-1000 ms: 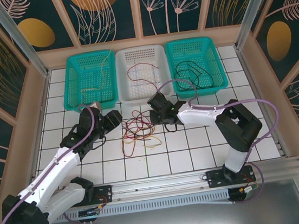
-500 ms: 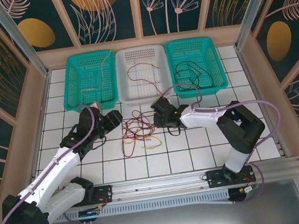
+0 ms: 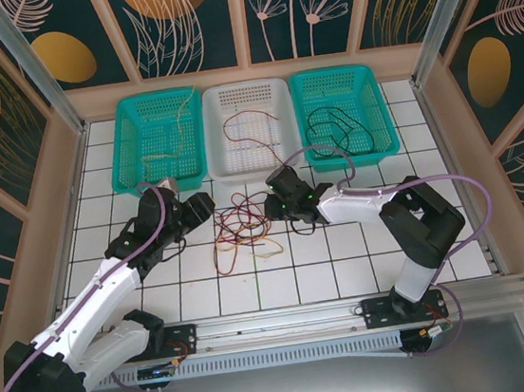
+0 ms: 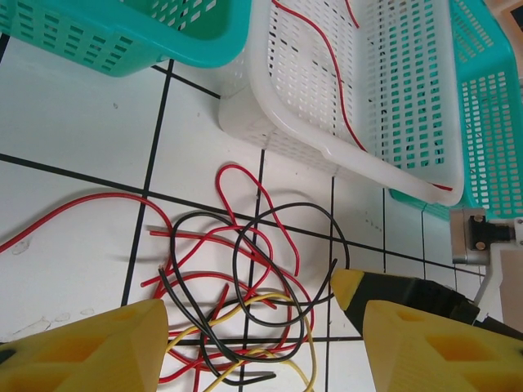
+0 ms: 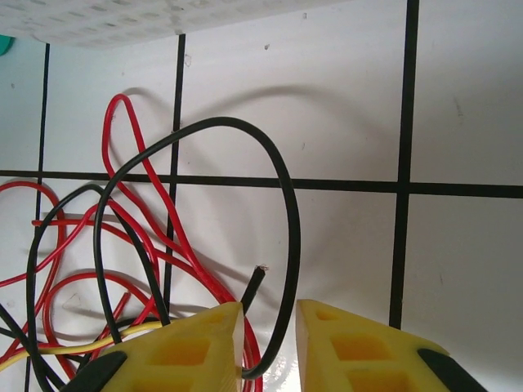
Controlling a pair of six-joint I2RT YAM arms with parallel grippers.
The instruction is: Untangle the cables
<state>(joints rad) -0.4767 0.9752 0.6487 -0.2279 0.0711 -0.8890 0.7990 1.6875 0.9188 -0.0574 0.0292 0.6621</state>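
White tabletop point(image 3: 364, 250) with black grid lines, tangle of red, black and yellow cables point(image 3: 242, 229) at frame centre, left teal basket point(image 3: 121, 165), white basket point(image 3: 254, 170) and right teal basket point(image 3: 388, 128) side by side across the upper middle

Bright, even light from above casts soft shadows beside the cables point(image 3: 242, 229) on the white counter point(image 3: 347, 262), everything reasonably sharp.

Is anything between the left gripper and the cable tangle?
Nothing visible. The left gripper is open, and the tangle lies on the table right in front of it.
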